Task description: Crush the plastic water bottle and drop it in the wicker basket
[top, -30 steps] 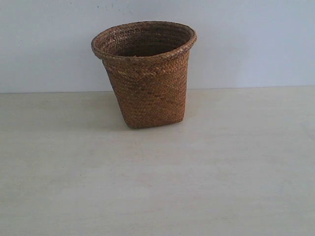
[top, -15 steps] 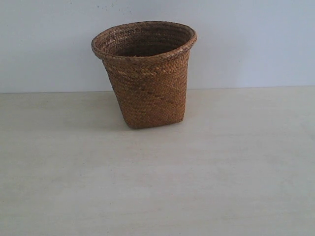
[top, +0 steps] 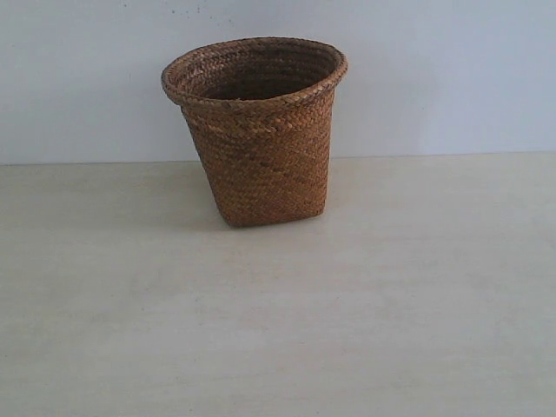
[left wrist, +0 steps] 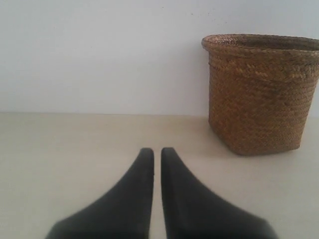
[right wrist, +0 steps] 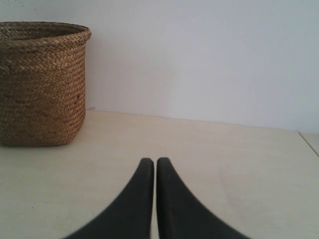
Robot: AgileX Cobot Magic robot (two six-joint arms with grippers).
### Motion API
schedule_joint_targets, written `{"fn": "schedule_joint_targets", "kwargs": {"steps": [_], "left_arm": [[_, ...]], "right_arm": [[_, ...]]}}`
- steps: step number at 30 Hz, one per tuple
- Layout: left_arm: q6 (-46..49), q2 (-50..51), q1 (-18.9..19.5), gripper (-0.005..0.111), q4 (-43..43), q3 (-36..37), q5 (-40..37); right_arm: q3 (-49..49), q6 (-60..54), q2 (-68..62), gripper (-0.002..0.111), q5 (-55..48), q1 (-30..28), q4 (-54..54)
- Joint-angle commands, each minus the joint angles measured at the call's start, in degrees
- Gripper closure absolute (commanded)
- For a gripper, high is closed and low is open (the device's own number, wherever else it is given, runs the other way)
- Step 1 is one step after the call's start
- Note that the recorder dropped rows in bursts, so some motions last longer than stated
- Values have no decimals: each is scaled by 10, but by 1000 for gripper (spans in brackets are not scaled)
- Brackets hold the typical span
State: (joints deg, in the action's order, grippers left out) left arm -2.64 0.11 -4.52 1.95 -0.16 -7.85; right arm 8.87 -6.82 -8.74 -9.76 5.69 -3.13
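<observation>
The brown wicker basket (top: pixel 254 130) stands upright at the back of the pale table, near the wall. It also shows in the left wrist view (left wrist: pixel 261 94) and in the right wrist view (right wrist: pixel 40 82). The plastic water bottle is out of view in every frame. My left gripper (left wrist: pixel 157 150) is shut with nothing between its black fingers, high over the table and well short of the basket. My right gripper (right wrist: pixel 151 161) is likewise shut and empty, off to the basket's other side. Neither gripper appears in the exterior view.
A plain white wall (top: pixel 434 78) runs behind the table (top: pixel 278 321). The table's edge (right wrist: pixel 308 139) shows at the far side in the right wrist view.
</observation>
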Motion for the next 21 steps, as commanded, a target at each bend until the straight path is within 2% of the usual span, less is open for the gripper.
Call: {"fn": "schedule_joint_targets", "kwargs": {"steps": [1, 7, 21], "left_arm": [[14, -1, 12, 102, 6, 2, -32], [14, -1, 13, 102, 2, 2, -92], [14, -1, 13, 102, 2, 2, -86]], "right_arm": [[-2, 3, 1, 108, 3, 1, 0], [-2, 3, 1, 108, 3, 1, 0], [-2, 3, 1, 108, 3, 1, 0]]}}
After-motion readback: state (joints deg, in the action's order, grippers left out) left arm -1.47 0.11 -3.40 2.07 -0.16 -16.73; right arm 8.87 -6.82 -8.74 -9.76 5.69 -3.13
